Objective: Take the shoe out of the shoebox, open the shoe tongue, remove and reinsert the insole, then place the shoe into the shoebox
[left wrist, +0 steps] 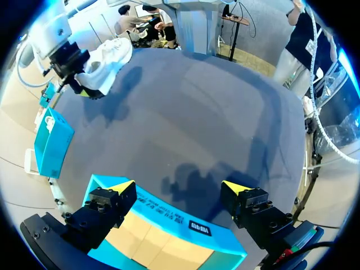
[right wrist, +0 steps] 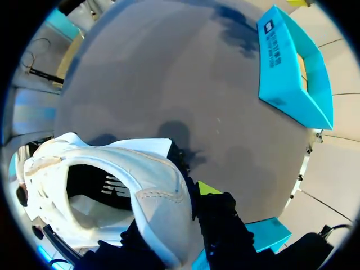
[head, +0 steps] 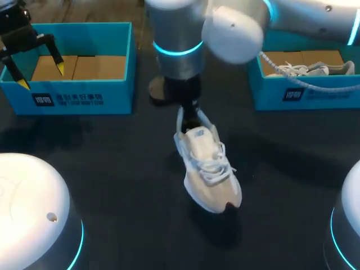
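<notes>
Shoe [head: 207,163] mid-frame, toe toward me and low over the surface [head: 112,169], heel collar clamped in my right pincer [head: 190,115]. By my read the shoe is out of its box. Only the return is left.

Left pincer [head: 41,76], upper left, spread wide and empty, over the left box [head: 84,95]. Right box [head: 315,93], upper right, holds a second shoe [head: 306,68].

The grip crowds the collar, where the insole comes out.

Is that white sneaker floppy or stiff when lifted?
Probably light: the white sneaker hangs from the right pincer by its heel rim alone. It holds its shape, so likely fairly stiff; the loose laces would probably flop.
</notes>
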Controlling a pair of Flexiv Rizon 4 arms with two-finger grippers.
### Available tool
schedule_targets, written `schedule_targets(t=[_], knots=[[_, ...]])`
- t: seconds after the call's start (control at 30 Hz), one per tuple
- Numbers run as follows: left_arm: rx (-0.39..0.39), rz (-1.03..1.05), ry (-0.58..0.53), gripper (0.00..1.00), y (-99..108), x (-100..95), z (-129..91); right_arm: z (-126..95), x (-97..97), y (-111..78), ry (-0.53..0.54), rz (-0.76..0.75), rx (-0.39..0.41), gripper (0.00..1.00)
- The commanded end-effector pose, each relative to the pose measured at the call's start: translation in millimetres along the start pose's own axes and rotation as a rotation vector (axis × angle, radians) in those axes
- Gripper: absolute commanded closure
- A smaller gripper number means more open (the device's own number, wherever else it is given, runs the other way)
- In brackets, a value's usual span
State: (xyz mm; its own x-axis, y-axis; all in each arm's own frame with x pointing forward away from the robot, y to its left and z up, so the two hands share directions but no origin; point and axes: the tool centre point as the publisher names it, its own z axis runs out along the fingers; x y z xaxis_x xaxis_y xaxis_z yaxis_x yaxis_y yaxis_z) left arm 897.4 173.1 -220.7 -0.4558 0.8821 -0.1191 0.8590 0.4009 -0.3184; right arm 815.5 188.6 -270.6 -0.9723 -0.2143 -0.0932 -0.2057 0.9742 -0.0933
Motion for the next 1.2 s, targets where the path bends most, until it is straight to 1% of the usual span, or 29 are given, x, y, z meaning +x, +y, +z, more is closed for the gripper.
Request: schedule_targets(t=[0.03,0.23,0.27,0.3,0.33,0.4,0.47,0.5,0.53,0.63,0.7,0.73,0.8,0.83,0.87,0.9,0.97,1.0,1.03,1.1,1.2], knots=[[-0.003,0.000,0.001,0.00,-1,0.2,0,-6,3.4,-8.5,-0.005,-0.002,-0.010,1.00],[-0.003,0.000,0.001,0.00,-1,0.2,0,-6,3.4,-8.5,-0.005,-0.002,-0.010,1.00],[-0.003,0.000,0.001,0.00,-1,0.2,0,0,7.5,-3.7,0.012,0.022,-0.031,1.00],[-0.003,0.000,0.001,0.00,-1,0.2,0,4,8.7,-0.2,0.040,0.048,-0.013,1.00],[-0.003,0.000,0.001,0.00,-1,0.2,0,4,7.8,0.1,0.039,0.055,-0.019,1.00],[-0.003,0.000,0.001,0.00,-1,0.2,0,1,0.2,-7.7,0.050,0.082,-0.004,1.00],[-0.003,0.000,0.001,0.00,-1,0.2,0,-7,-11.0,-24.6,0.035,0.096,0.008,1.00],[-0.003,0.000,0.001,0.00,-1,0.2,0,-12,-18.0,-35.0,0.024,0.098,0.028,1.00],[-0.003,0.000,0.001,0.00,-1,0.2,0,-19,-26.5,-49.5,0.004,0.104,0.047,1.00],[-0.003,0.000,0.001,0.00,-1,0.2,0,-39,-46.2,-86.1,-0.028,0.108,0.070,1.00],[-0.003,0.000,0.001,0.00,-1,0.2,0,-48,-57.8,-103.3,-0.035,0.104,0.085,1.00],[-0.003,0.000,0.001,0.00,-1,0.2,0,-53,-68.2,-117.9,-0.037,0.097,0.108,1.00],[-0.003,0.000,0.001,0.00,-1,0.2,0,-54,-70.9,-121.6,-0.035,0.097,0.114,1.00],[-0.003,0.000,0.001,0.00,-1,0.2,0,-60,-85.8,-145.0,-0.041,0.080,0.138,1.00],[-0.003,0.000,0.001,0.00,-1,0.2,0,-61,-89.7,-152.0,-0.042,0.075,0.141,1.00],[-0.003,0.000,0.001,0.00,-1,0.2,0,-63,-96.8,-165.2,-0.050,0.062,0.126,1.00],[-0.003,0.000,0.001,0.00,-1,0.2,0,-67,-104.4,-178.8,-0.052,0.063,0.140,1.00],[-0.003,0.000,0.001,0.00,-1,0.2,0,-71,-110.1,-190.9,-0.059,0.060,0.133,1.00],[-0.003,0.000,0.001,0.00,-1,0.2,0,-76,-115.5,-201.2,-0.063,0.063,0.144,1.00],[-0.003,0.000,0.001,0.00,-1,0.2,0,-86,-121.3,-214.9,-0.101,0.030,0.143,1.00],[-0.003,0.000,0.001,0.00,-1,0.2,0,-86,-121.3,-214.9,-0.101,0.030,0.143,1.00]])
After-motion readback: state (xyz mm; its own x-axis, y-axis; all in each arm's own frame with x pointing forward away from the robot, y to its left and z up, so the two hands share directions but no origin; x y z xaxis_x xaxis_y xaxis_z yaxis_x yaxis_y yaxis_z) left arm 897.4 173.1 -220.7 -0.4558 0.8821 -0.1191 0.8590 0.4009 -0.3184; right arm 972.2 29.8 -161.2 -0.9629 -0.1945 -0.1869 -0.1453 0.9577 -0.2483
